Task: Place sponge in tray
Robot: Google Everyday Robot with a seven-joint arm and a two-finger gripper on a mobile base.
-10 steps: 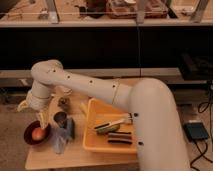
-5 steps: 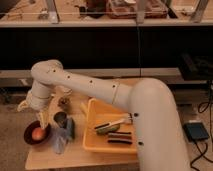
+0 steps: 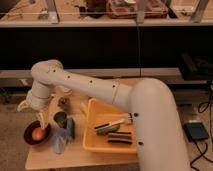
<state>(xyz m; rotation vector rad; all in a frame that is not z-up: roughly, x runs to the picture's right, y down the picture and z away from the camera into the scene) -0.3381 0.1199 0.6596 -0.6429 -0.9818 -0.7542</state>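
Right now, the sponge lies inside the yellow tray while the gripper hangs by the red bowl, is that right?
No: the camera view shows the sponge outside the tray, beside the metal cup; the gripper does hang by the red bowl.

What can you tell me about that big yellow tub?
The tray is a large yellow-orange rectangular tub, plastic-looking, with raised sloping sides. It sits flat on the wooden table, beside the sponge, which is outside it. Inside lie a greenish item, a pale-handled utensil and two black strips. The robot arm overlaps its right end. The gripper, open, hangs off to its left above a dark-red bowl.
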